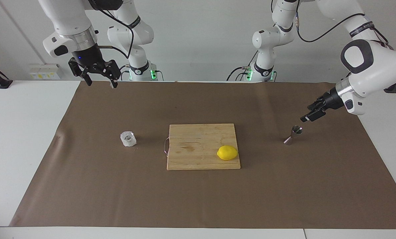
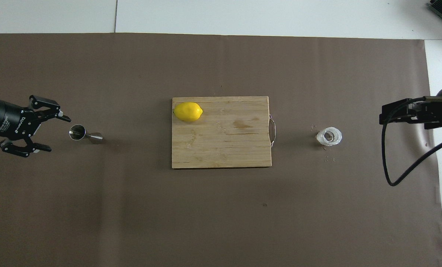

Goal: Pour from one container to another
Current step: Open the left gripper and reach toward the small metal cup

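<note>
The small clear faceted glass cup (image 1: 128,138) (image 2: 329,136) stands on the brown paper toward the right arm's end. The steel hourglass jigger (image 1: 294,134) (image 2: 83,134) stands upright toward the left arm's end. My left gripper (image 1: 309,114) (image 2: 57,134) is open and empty. It hangs well above the paper near the jigger, pointing at it without touching. My right gripper (image 1: 100,81) (image 2: 385,113) is open and empty too. It waits high over the paper at the right arm's end, well apart from the glass cup.
A wooden cutting board (image 1: 198,156) (image 2: 224,148) lies in the middle between the two containers. A yellow lemon (image 1: 227,152) (image 2: 188,111) rests on its corner toward the jigger. Brown paper (image 1: 198,199) covers the white table.
</note>
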`<state>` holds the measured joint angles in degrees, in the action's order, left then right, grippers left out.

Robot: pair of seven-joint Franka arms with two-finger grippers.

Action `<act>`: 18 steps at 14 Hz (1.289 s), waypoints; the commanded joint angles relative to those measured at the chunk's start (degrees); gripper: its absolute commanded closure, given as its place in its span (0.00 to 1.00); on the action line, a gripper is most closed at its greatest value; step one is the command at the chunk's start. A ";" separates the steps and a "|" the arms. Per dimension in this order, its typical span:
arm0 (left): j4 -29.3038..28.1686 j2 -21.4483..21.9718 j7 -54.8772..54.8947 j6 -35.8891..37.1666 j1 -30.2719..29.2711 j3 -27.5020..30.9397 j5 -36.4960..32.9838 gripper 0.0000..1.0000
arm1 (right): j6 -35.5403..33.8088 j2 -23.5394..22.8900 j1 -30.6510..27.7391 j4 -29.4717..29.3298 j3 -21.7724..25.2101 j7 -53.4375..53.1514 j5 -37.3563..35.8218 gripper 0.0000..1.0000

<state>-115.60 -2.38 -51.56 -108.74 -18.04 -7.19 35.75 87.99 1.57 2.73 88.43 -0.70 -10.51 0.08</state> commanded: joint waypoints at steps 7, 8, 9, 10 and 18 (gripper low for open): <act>-16.31 7.38 -23.40 -20.43 -0.60 -0.55 15.73 0.00 | -0.89 0.19 -0.44 -0.36 -0.27 0.31 -0.26 0.00; -18.59 8.17 -23.41 -21.94 -0.51 -0.55 17.58 0.00 | -0.89 0.19 -0.44 -0.36 -0.27 0.31 -0.26 0.00; -20.00 8.87 -23.67 -23.52 -0.42 -0.55 20.21 0.00 | -0.89 0.19 -0.44 -0.36 -0.27 0.31 -0.26 0.00; -20.98 9.14 -25.07 -24.32 -0.33 -0.55 22.32 0.00 | -0.89 0.19 -0.44 -0.36 -0.27 0.31 -0.26 0.00; -25.99 10.55 -26.49 -36.17 6.59 -0.72 33.48 0.00 | -0.89 0.19 -0.44 -0.36 -0.27 0.31 -0.26 0.00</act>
<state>-139.24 6.47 -76.68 -140.12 -15.07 -8.04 65.89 87.99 1.57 2.73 88.43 -0.70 -10.51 0.08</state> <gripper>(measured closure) 0.000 0.000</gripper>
